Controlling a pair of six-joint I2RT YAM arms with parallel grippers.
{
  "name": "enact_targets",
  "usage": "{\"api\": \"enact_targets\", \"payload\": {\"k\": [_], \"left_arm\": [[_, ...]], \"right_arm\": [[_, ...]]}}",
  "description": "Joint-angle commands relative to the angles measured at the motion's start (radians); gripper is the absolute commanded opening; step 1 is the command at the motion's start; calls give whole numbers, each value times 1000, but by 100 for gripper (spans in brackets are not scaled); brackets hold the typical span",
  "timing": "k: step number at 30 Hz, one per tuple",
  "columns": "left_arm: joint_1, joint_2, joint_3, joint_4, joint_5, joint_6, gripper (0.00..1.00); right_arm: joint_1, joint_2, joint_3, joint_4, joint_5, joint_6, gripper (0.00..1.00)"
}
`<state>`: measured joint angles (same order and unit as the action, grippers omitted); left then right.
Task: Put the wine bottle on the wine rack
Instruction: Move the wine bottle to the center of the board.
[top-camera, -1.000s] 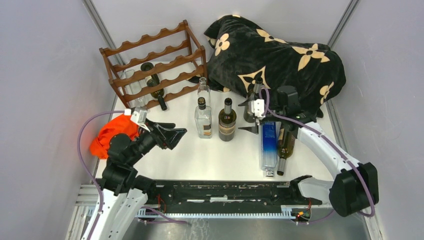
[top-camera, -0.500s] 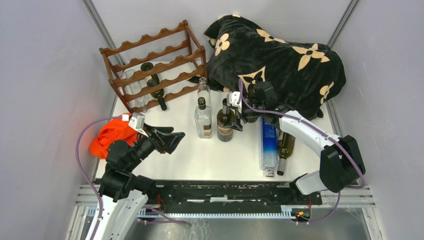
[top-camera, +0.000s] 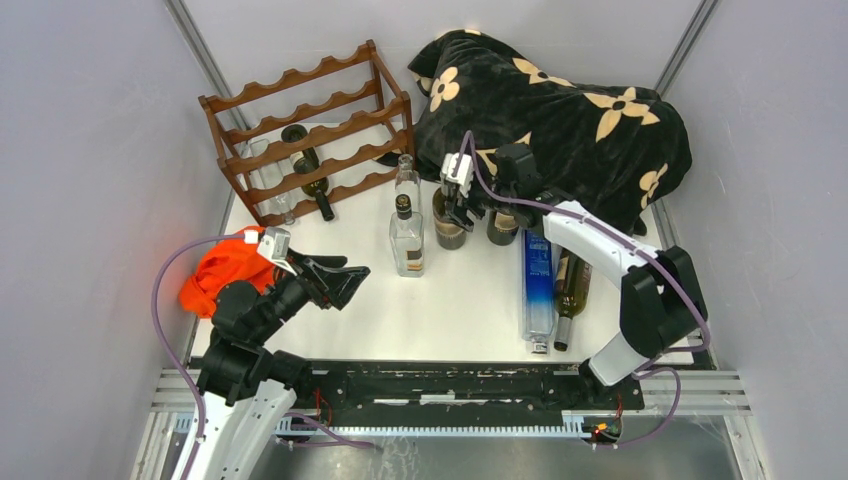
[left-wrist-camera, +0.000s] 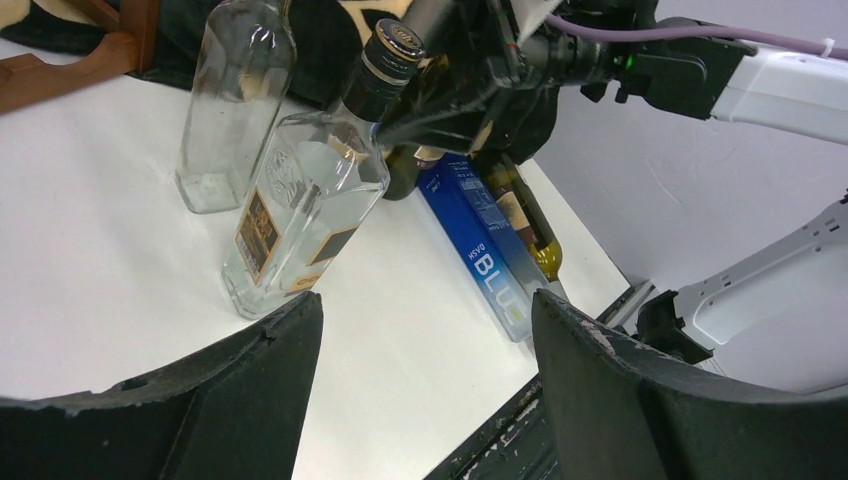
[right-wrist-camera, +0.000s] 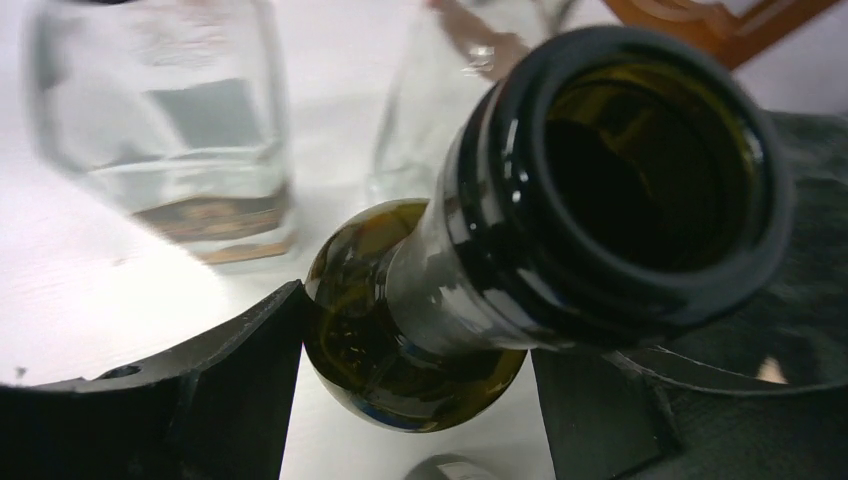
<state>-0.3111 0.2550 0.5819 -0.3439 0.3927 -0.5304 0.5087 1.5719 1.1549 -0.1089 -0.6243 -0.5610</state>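
Note:
The dark wine bottle (top-camera: 447, 232) stands mid-table behind a clear bottle; its open mouth and olive shoulder fill the right wrist view (right-wrist-camera: 420, 330). My right gripper (top-camera: 455, 200) is above it, jaws closed on the bottle (right-wrist-camera: 415, 310), the left finger against the shoulder. It also shows in the left wrist view (left-wrist-camera: 405, 170). The reddish-brown wine rack (top-camera: 310, 130) stands at the back left, holding a dark bottle (top-camera: 308, 170). My left gripper (top-camera: 350, 272) is open and empty above the table's front left (left-wrist-camera: 428, 310).
A square clear bottle (top-camera: 407, 245) and a taller clear one (top-camera: 406, 178) stand left of the wine bottle, another dark bottle (top-camera: 500, 228) to its right. A blue bottle (top-camera: 536, 285) and a green bottle (top-camera: 570, 290) lie at right. Black flowered blanket (top-camera: 560, 110) behind; orange cloth (top-camera: 225, 265) at left.
My right gripper has swung left and back from the right-hand bottles to around the wine bottle's shoulder; the bottle now sits a little farther back. The left arm barely moved.

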Motion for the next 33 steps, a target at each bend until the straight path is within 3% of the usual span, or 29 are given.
{"api": "enact_targets", "payload": {"k": [1, 5, 9, 15, 26, 33], "left_arm": [[-2, -5, 15, 14, -14, 4, 81], [0, -6, 12, 11, -14, 3, 81], [-2, -5, 12, 9, -13, -2, 81], [-2, -7, 18, 9, -11, -2, 81], [-2, 2, 27, 19, -9, -13, 81], [-1, 9, 47, 21, -12, -32, 82]], "right_arm": [[-6, 56, 113, 181, 218, 80, 39], [-14, 122, 180, 218, 325, 135, 48], [-26, 174, 238, 222, 380, 175, 65], [-38, 201, 295, 196, 391, 213, 98], [-39, 103, 345, 113, 312, 225, 98], [-39, -29, 364, -14, 172, 123, 98]]}}
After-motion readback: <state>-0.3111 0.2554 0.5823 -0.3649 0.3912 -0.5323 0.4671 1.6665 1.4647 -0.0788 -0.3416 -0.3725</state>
